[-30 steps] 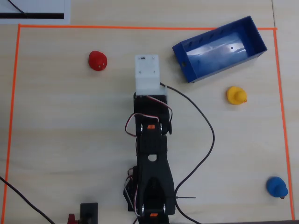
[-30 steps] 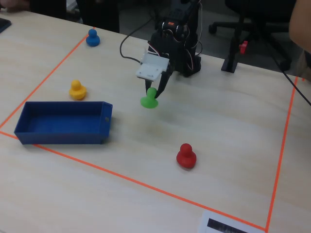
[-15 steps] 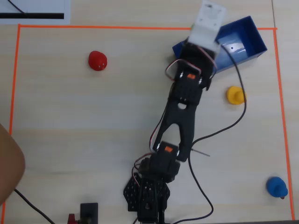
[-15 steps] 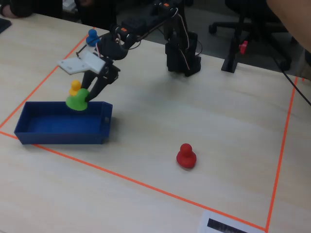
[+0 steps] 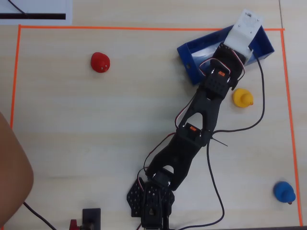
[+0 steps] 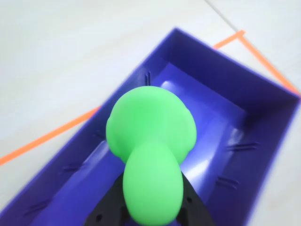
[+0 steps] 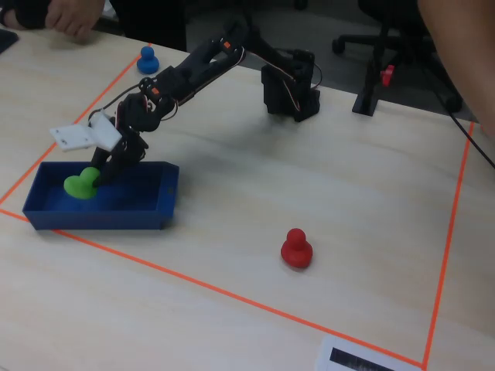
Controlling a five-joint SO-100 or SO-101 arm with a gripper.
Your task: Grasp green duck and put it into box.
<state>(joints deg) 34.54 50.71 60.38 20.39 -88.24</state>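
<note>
Close to the wrist camera, the fingers (image 6: 153, 219) were clenched on the green duck (image 6: 150, 155), holding it just above the floor of the box (image 6: 244, 89); carrying looked done, only letting go remained.

- The black jointed arm (image 7: 209, 62) has swung from mid-surface out toward the large rectangular blue open-top box (image 7: 147, 212) — a second ago it stood folded near its base, now it is stretched long.
- The end effector (image 7: 97, 176), clamped on the small bright green rounded toy duck (image 7: 77, 185), has dropped from above the box's near wall to inside it, over the far half.
- The small yellow toy duck (image 5: 242, 98) — visible earlier in the fixed view — is now hidden behind the arm there.
- A bare forearm (image 5: 12, 177) has come further in at the overhead view's left edge.
</note>
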